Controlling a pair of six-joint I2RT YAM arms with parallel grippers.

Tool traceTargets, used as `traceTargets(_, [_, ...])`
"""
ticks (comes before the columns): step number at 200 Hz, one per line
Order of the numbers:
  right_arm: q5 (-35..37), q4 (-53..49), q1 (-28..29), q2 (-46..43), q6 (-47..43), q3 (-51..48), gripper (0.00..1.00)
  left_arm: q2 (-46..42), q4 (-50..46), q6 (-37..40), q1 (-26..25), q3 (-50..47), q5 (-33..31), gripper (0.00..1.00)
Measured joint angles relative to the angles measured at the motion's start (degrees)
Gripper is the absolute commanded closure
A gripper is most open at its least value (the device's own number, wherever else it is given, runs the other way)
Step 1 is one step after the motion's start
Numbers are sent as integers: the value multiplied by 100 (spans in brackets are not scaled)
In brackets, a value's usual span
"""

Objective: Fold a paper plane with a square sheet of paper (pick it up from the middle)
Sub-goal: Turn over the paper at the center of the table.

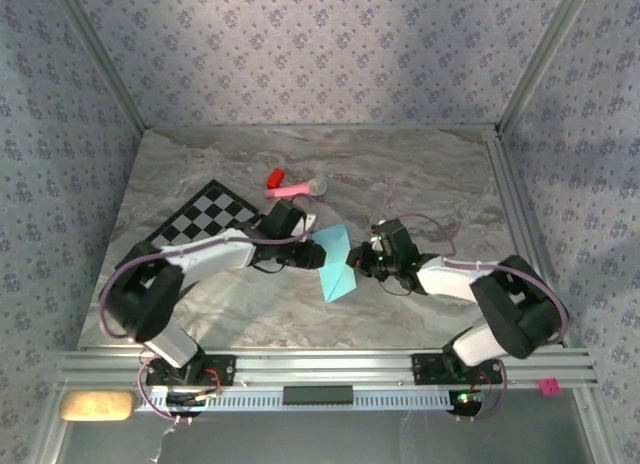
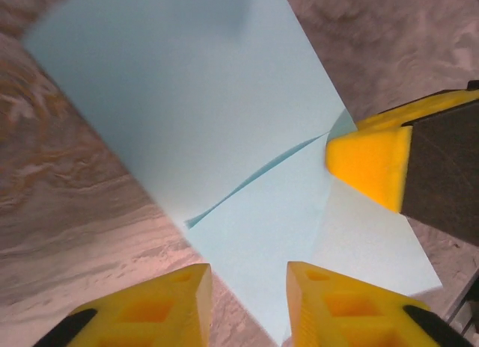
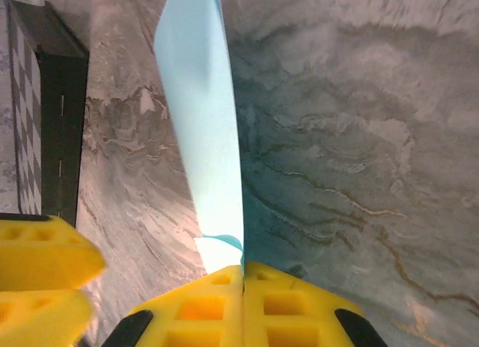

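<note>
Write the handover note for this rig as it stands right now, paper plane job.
Left gripper: fingers apart, the paper's edge in the gap, no grip.
Right gripper: fingers shut on an edge of the square sheet of paper, mid-table between the arms.
Done: sheet picked up; one folded layer shows in the left wrist view.
Left: the remaining folds; no dart shape yet.

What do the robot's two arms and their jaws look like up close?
The left arm and right arm have white links joined by chunky black joints, on black bases bolted to a silver rail. A thin purple cable loops along each. The jaws are bright yellow wedge-shaped blocks with moulded hollows, on black mounts.
</note>
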Motion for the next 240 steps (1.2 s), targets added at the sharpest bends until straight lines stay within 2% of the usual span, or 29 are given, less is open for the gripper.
traceTargets(36, [807,-1720,140,-1067,-774,586,94,-1357,63,-28,33,-391,-750,44])
traceTargets(68, [1967,-3351,417,-1637,-1473,1517,94,-2337,109,-15,190,-798,-1362,28])
traceTargets(84, [2570,-4133,560,-1641,-1720,1987,94,-2660,109,-72,306,-970,-1615,13])
traceTargets(93, [2909,-4555,640,-1587,-1847,2218,94,-2837,85,-57,382,-1078,-1733,1])
traceTargets(125, [4253,-5980,1025,-920,-1928,3010,94,-3329,-61,-380,769,-1429,-2006,0])
traceTargets(152, [5329,-7123,1432,192,-1600,3807,94,-3582,-310,-612,1185,-1576,-2041,0])
traceTargets(172, [5821,-7628,1755,1102,-1355,4385,94,-3705,-498,-752,1414,-1576,-2059,0])
traceTargets(206, [6024,-7954,2306,2695,-1331,5355,93,-3952,-852,-931,1617,-1578,-2221,0])
traceTargets(240, [5696,-7775,2741,3860,-1504,6102,89,-4389,-975,-1008,1768,-1631,-2328,0])
